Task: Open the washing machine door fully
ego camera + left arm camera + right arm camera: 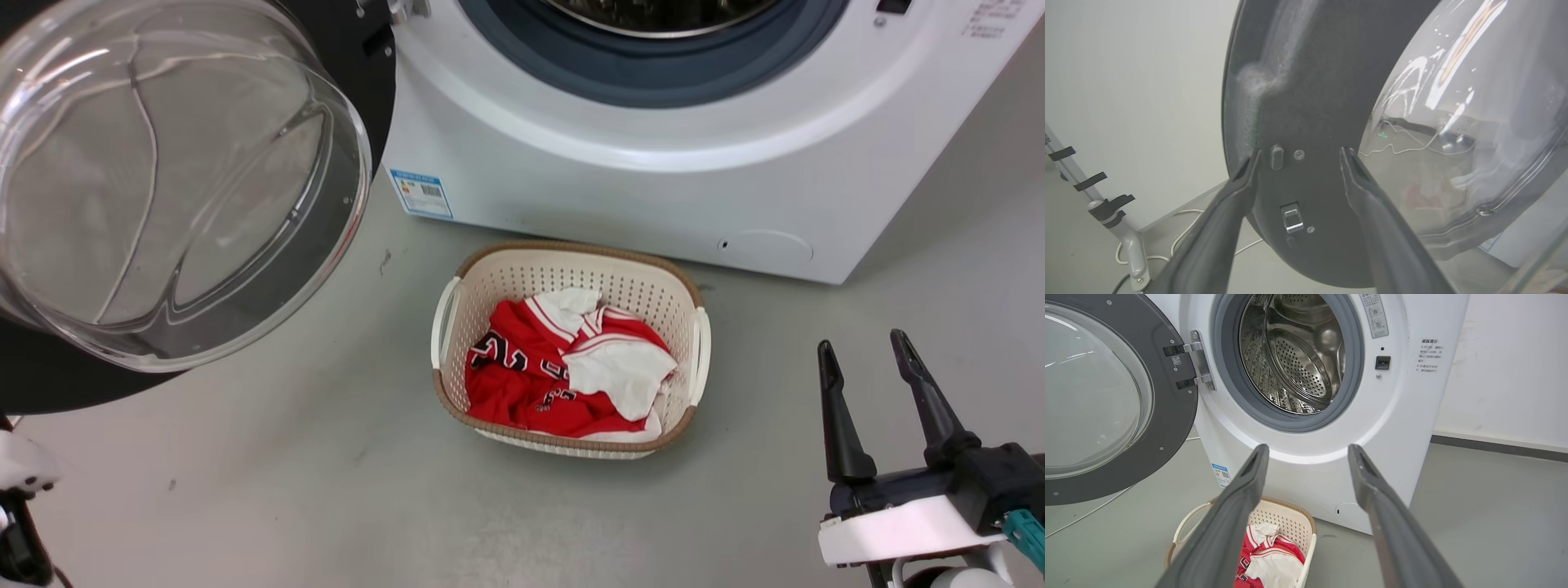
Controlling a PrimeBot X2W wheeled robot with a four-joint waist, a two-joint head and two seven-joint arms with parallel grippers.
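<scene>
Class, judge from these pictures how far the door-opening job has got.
Done: the door is swung wide, the drum exposed. In hand: the left gripper, open, sits at the door's latch edge. Left: perhaps a final push; the right gripper hangs open, idle.

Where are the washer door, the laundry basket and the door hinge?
Washer door (1167, 433): right wrist view, on its dark outer ring.
Laundry basket (522, 282): head view, on its perforated back wall.
Door hinge (1202, 361): right wrist view, on the metal plate.
</scene>
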